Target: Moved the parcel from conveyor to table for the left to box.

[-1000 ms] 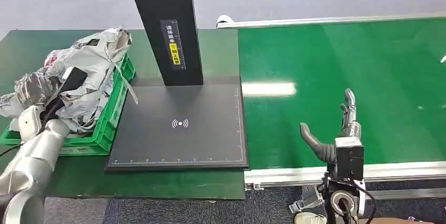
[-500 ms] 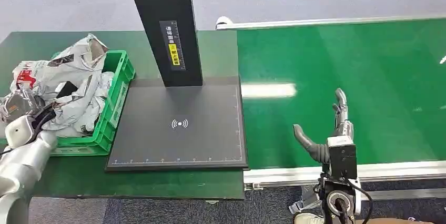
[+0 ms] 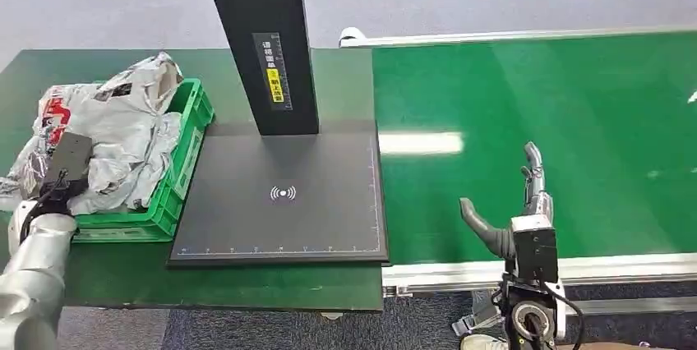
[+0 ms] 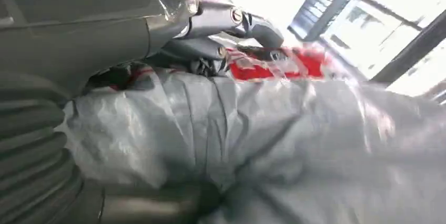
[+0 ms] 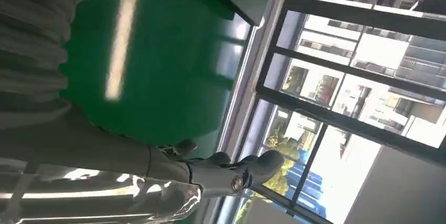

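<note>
Crumpled grey parcels (image 3: 115, 120), one with red print, are piled in the green crate (image 3: 185, 161) at the table's left end. My left hand (image 4: 221, 29) lies against the top grey parcel (image 4: 294, 145), its fingers (image 4: 202, 50) touching the wrinkled plastic beside the red print; whether they pinch it is hidden. In the head view the left wrist (image 3: 62, 165) sits at the pile's left side. My right hand (image 3: 518, 202) is held upright over the near edge of the green conveyor (image 3: 575, 103), fingers straight, thumb apart, holding nothing.
A black scanner pad (image 3: 279, 194) with a tall black column (image 3: 259, 38) occupies the dark green table (image 3: 345, 79) between the crate and the conveyor. The belt carries no parcel. A metal rail (image 3: 608, 266) runs along the conveyor's near side.
The grey parcel that my left hand held low at the pile's left side is still on the pile. My left arm has dropped and drawn back left. My right hand stayed about where it was.
</note>
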Robot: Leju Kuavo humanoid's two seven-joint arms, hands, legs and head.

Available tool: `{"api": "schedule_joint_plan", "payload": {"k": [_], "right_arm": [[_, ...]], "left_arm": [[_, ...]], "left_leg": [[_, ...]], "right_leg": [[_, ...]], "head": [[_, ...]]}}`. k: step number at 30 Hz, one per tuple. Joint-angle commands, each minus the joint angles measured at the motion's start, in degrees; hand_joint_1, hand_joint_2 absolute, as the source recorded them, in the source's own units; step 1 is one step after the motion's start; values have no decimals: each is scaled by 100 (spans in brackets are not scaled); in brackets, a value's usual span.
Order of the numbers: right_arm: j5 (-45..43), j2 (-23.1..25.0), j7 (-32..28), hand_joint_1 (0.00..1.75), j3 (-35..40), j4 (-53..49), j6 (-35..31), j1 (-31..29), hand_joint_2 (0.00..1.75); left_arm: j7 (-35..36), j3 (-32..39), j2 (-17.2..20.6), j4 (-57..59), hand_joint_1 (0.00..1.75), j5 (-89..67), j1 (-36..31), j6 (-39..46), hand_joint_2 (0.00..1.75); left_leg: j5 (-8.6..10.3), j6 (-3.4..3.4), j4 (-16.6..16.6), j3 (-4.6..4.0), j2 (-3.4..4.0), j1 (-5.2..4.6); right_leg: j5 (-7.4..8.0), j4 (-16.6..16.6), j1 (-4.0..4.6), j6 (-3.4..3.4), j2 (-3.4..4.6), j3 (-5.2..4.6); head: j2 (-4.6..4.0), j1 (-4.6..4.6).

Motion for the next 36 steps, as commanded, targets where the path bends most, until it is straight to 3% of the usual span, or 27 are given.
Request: {"api": "schedule_joint_plan", "payload": {"k": [1,6,12,15,17,28,33,36], "right_arm": [[6,100,18,0,-212,-34,-104,38,175],[15,97,11,0,-246,-15,-158,99,175],[-46,41,-50,0,-292,-38,-231,206,175],[-61,15,-65,0,-277,27,-241,177,175],[-72,-5,-82,0,-266,69,-237,157,175],[-78,-14,-90,0,-259,81,-223,144,175],[-213,-27,-18,0,-164,154,55,143,175],[-415,10,43,0,-68,311,367,179,175]], "left_arm": [[32,-55,-575,-1673,0,431,231,502,175],[-225,-245,-702,-2578,0,927,547,647,175],[-645,-698,-1052,-4599,0,1278,1400,1230,175],[-762,-975,-1254,-5610,0,1828,1952,980,175],[-882,-1249,-1327,-6111,0,2775,2325,162,175],[-977,-1391,-1353,-6177,0,2919,2457,-38,175],[-1000,-2176,-1776,-6740,0,3579,3461,-1065,175],[-900,-2549,-1984,-6414,0,4138,3873,-1486,175]], "left_leg": [[3,3,2,-17,-15,5],[3,4,-2,-27,-14,2],[1,7,-7,-40,-13,2],[3,10,-15,-40,-13,1],[5,15,-30,-27,-7,2],[-4,3,-3,-52,0,1],[-7,8,-12,-37,6,-5],[-8,9,-16,-34,6,-8]], "right_leg": [[2,-5,5,1,-14,-7],[2,-7,2,1,-11,-23],[3,-17,4,3,-9,-34],[6,-28,2,5,-9,-30],[13,-49,4,6,-3,-17],[2,-10,1,1,2,-50],[2,-20,-4,5,8,-36],[1,-25,-7,5,8,-32]], "head": [[0,0],[0,0],[0,-2],[0,-2],[0,0],[2,-2],[2,-2],[0,-2]]}}
